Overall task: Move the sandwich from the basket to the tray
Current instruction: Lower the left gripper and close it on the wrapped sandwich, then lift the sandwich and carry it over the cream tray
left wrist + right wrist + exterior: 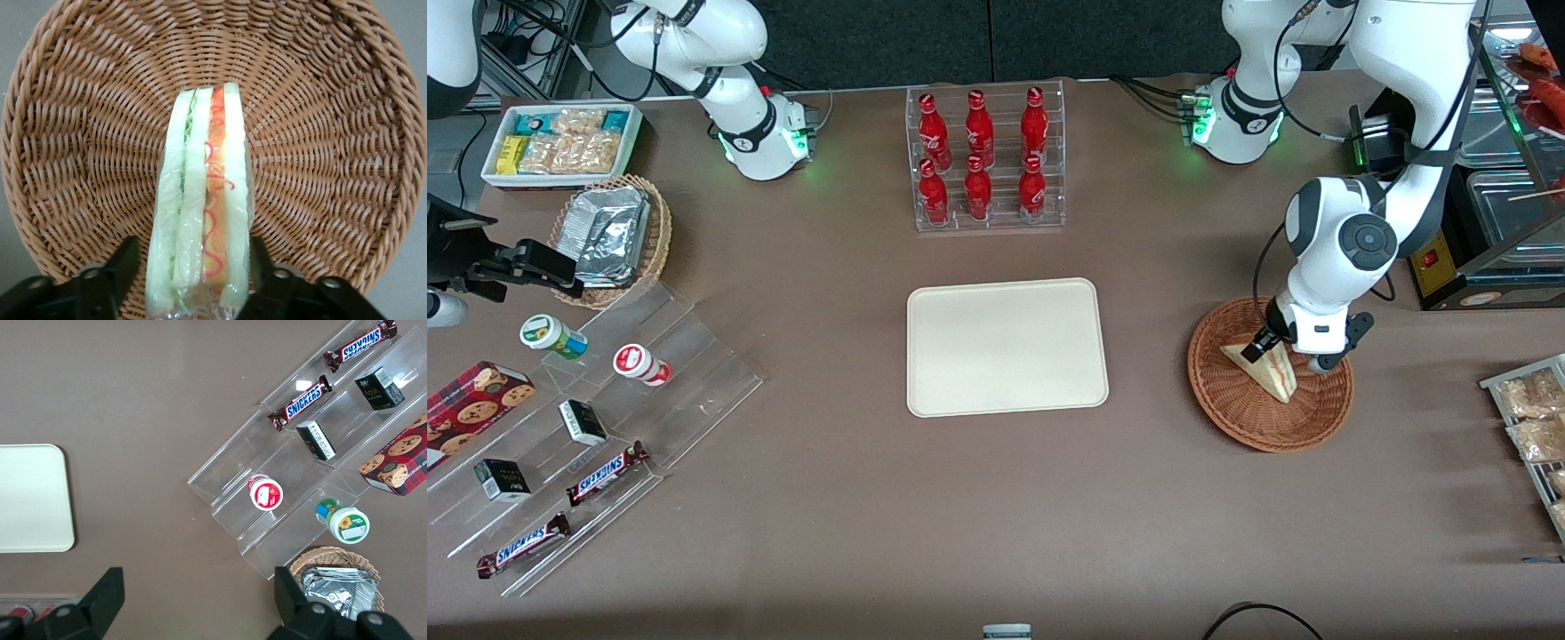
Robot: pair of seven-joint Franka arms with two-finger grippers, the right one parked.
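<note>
Fingers [123, 267] of left gripper [193, 280]: spread, straddling white triangular sandwich [200, 200] in reddish-brown wicker basket [347, 133]; grasp stage; next: close, lift, carry to cream rectangular tray [1007, 347]

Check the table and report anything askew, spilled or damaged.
Nothing stands out. The sandwich stands on edge in the basket, between the jaws of the gripper, which flank it open. The tray lies flat.

Bare table [1147, 356] between basket [1227, 418] (rim low, seemingly) and tray [925, 356]
</note>
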